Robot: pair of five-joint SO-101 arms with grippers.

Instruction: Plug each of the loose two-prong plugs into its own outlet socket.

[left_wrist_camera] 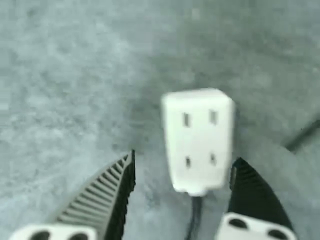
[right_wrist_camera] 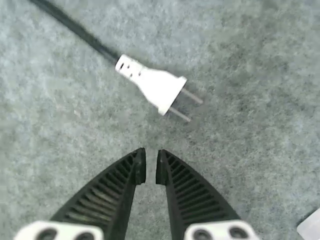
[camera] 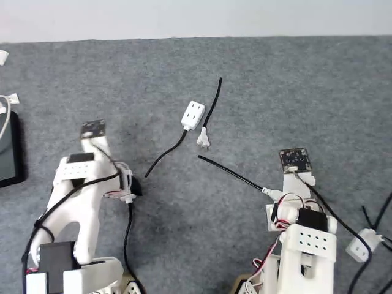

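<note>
On the grey mat, a white outlet socket (camera: 193, 114) lies mid-table with a loose white two-prong plug (camera: 203, 139) just beside it. A second plug (camera: 268, 192) on a black cord lies against the right arm (camera: 300, 226). In the right wrist view a white plug (right_wrist_camera: 155, 86) lies a little beyond my right gripper (right_wrist_camera: 150, 151), which is shut with nothing in it. My left gripper (left_wrist_camera: 185, 156) is open, its fingers on either side of a white socket (left_wrist_camera: 197, 135) without touching it. Another socket (camera: 361, 244) lies at the far right.
A dark flat device (camera: 9, 153) sits at the left edge. Black cords (camera: 233, 174) run across the middle of the mat. The mat ends at a white strip (camera: 196, 18) at the back. Small white scraps (camera: 3, 58) lie at the far left.
</note>
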